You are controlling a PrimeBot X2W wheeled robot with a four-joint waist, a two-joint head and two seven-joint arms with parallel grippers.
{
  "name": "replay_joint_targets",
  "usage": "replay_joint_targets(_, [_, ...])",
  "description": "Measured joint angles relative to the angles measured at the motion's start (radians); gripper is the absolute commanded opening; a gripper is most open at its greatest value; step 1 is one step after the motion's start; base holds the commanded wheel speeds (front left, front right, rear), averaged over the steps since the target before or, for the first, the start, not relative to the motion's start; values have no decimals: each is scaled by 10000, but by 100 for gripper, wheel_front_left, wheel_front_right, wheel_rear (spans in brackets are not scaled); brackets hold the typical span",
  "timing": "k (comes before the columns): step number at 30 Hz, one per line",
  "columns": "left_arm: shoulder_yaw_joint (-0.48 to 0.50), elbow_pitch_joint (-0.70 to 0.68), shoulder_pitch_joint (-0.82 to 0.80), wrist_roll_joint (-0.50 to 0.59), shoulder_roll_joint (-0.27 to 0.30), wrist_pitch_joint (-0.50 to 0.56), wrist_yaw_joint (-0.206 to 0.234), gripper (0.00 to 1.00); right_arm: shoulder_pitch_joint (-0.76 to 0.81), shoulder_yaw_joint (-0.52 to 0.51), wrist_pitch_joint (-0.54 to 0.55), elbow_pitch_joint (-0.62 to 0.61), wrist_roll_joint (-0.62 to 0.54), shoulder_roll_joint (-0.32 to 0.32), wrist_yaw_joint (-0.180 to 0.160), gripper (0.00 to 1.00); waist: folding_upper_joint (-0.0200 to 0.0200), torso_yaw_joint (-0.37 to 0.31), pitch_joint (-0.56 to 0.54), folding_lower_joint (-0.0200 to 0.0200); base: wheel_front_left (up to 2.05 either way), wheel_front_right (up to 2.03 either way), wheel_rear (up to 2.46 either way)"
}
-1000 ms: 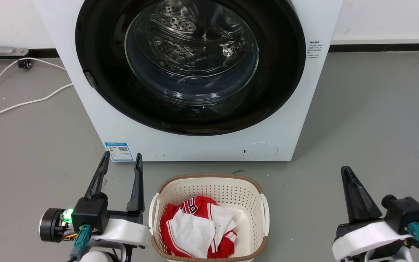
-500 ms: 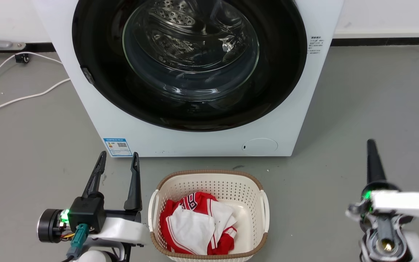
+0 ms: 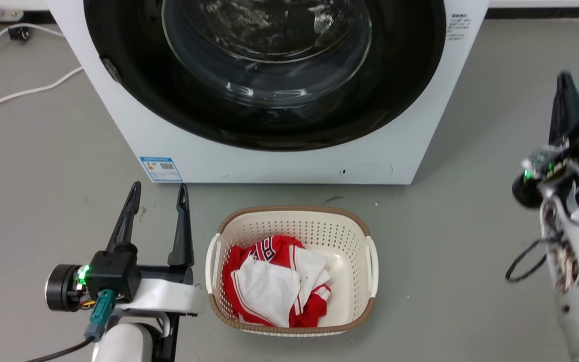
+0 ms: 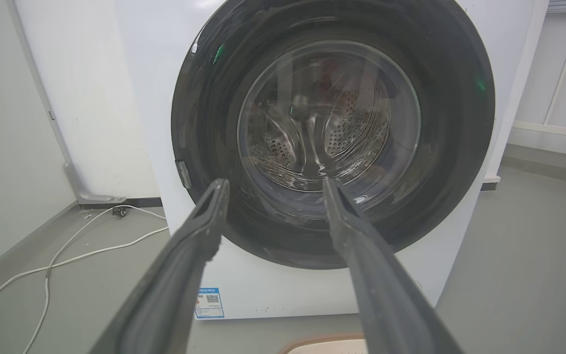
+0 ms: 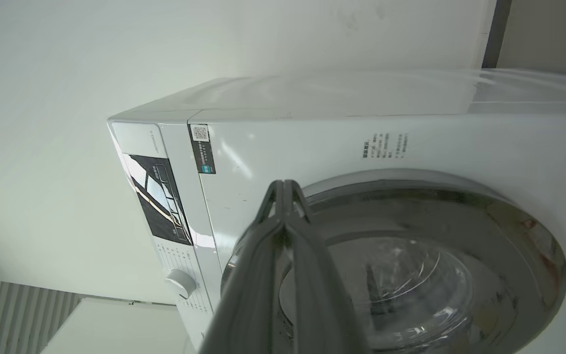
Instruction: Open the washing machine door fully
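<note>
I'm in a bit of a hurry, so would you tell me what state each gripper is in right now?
Left gripper: open, holding nothing.
Right gripper: closed, holding nothing.

Glossy black finish on the washing machine door (image 3: 405, 85), with smooth clear glass (image 3: 269, 50) at its centre and shiny perforated steel of the drum (image 4: 349, 137) behind it; smooth, lightly glossy white on the washing machine (image 3: 279, 168) body. Cream perforated plastic for the basket (image 3: 294, 226), with a brown woven-looking rim, and soft red and white cloth (image 3: 269, 296) inside. Matt dark plastic on the left fingers (image 3: 181, 236); matt, smooth grey for the floor (image 3: 470, 236).
</note>
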Motion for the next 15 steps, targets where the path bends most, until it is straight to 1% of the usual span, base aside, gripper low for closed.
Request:
replay_joint_targets(6, [-10,-56,-344,12,-23,0,-46,100,-2407,869,965,1873,-439,-965,0,0,0,138,584,0,0,0,0])
replay_joint_targets(8, [-27,-36,-440,13,-29,0,-50,100,-3137,1116,1285,2447,-575,-1197,0,0,0,191,755,0,0,0,0])
replay_joint_targets(9, [-46,-40,-492,13,-31,0,-59,100,-3479,1369,1432,2686,-825,-1331,0,0,0,220,834,0,0,0,0])
replay_joint_targets(12, [-109,-42,-637,13,-40,0,-63,100,-4474,1866,1908,3453,-1246,-1584,0,0,0,309,1062,0,0,0,0])
replay_joint_targets(15, [-169,-69,-827,13,-48,0,-88,100,-5423,2330,2414,4130,-1638,-1653,0,0,0,388,1305,1,0,0,0])
